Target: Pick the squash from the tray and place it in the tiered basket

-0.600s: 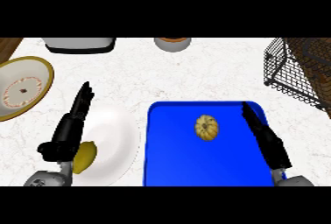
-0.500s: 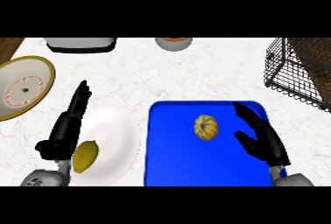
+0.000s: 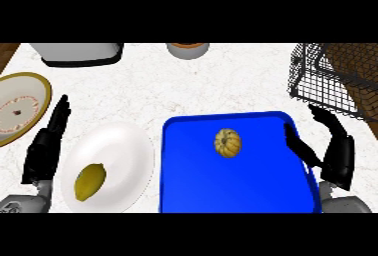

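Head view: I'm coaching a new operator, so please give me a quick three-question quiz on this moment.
1. True or false: the squash lies on the blue tray.
2. The right hand is: A open at the tray's right edge; B shut on the squash; C shut, holding nothing.
3. Fill in: the yellow fruit lies on a white ____.
Key: 1 true; 2 A; 3 plate.

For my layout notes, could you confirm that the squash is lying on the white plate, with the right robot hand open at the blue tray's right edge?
Not quite: the head view shows the squash lying on the blue tray, not on the white plate. The right robot hand is indeed open at the tray's right edge.
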